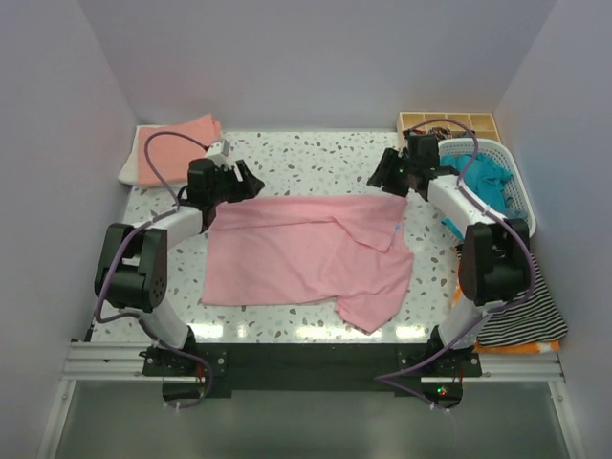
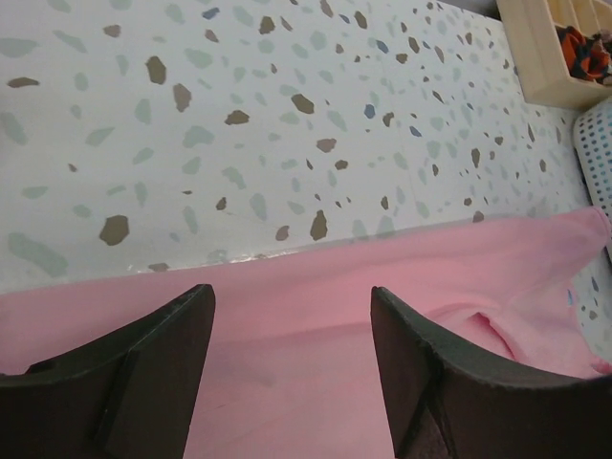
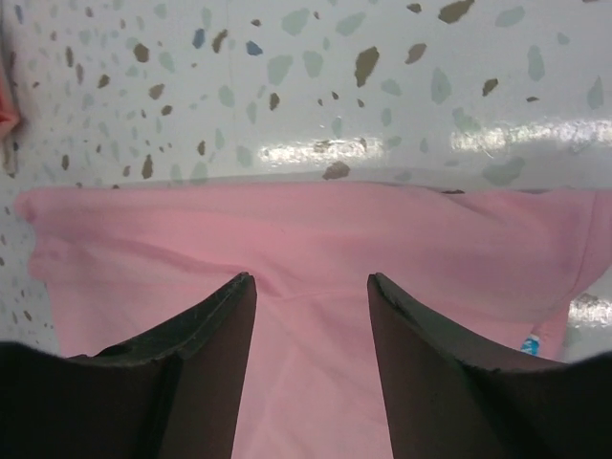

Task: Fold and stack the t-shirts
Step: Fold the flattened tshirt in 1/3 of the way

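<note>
A light pink t-shirt [image 1: 306,258] lies partly folded on the speckled table, one sleeve sticking out at the near right. My left gripper [image 1: 247,182] is open just above its far left corner; the pink cloth [image 2: 287,373] shows between the jaws. My right gripper [image 1: 390,178] is open above the far right corner, pink cloth [image 3: 311,363] between its jaws, a small blue tag [image 3: 531,344] at the right. A folded salmon-orange tee [image 1: 182,139] on a white one [image 1: 127,170] sits at the far left corner. A teal tee [image 1: 483,177] lies in the basket.
A white perforated basket [image 1: 512,196] stands at the right edge. A wooden compartment tray [image 1: 449,122] is at the back right. A black-and-white striped cloth [image 1: 521,311] over orange cloth hangs at the near right. Walls close in on three sides.
</note>
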Controlling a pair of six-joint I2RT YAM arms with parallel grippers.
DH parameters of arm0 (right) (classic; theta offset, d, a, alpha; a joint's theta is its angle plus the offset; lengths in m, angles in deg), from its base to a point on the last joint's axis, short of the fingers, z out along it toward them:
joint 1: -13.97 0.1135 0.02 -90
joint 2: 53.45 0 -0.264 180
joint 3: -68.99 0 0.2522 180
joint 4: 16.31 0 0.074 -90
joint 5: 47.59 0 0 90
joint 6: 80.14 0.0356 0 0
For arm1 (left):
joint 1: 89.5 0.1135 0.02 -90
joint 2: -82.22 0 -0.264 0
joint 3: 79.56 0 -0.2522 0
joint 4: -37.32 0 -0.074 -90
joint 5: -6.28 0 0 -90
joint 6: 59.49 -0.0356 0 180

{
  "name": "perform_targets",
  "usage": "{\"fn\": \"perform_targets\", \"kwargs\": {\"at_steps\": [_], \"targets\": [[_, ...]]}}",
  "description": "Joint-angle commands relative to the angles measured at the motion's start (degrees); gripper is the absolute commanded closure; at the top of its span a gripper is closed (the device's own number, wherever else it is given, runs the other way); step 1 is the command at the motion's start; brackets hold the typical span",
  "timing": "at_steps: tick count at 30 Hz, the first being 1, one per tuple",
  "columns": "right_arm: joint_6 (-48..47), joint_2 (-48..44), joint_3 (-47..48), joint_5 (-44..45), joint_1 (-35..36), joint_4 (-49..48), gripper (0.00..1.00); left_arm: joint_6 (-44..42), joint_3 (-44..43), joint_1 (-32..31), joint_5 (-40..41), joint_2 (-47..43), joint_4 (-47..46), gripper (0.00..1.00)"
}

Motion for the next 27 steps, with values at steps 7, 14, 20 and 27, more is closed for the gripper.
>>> {"fn": "perform_targets", "kwargs": {"at_steps": [7, 14, 20, 27], "targets": [[-1.75, 10.37, 1.79, 12.11, -0.86, 12.24, 0.49, 1.14, 1.51, -0.62, -1.44, 9.80, -2.20, 0.30], [-1.05, 12.22, 2.40, 22.56, -0.78, 17.25, 0.48, -2.01, -2.00, 1.04, 4.96, 11.84, 4.39, 0.31], [-2.10, 10.47, 3.20, 26.71, -0.86, 19.02, 0.47, -4.04, -3.15, 1.66, 7.96, 10.43, 7.82, 0.30], [-5.35, -0.07, -2.25, 14.85, -0.78, 10.50, 0.41, -1.23, -0.25, 1.23, 1.90, 6.31, 2.55, 0.30]]}}
